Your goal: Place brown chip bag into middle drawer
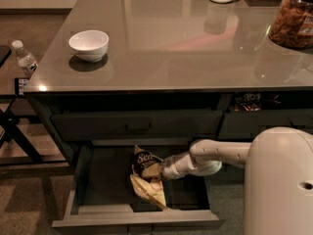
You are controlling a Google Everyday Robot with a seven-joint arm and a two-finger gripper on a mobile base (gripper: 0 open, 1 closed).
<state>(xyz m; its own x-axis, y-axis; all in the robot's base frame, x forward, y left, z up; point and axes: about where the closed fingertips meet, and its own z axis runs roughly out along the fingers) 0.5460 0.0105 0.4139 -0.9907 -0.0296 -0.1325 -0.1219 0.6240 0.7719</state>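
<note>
Holding brown chip bag [146,174] inside open middle drawer [101,185].
Crinkly pale-yellow, dark brown panel, white script; hand [164,171] pinches its edge.

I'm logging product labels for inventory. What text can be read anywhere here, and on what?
"Sea": white script, cut off, on the crinkly pale-yellow and brown chip bag at the gripper inside the open dark grey middle drawer.
Label on the clear snack jar: blurred.
Label on the small plastic water bottle: too small.
Packets under the tabletop: lettering blurred.
</note>
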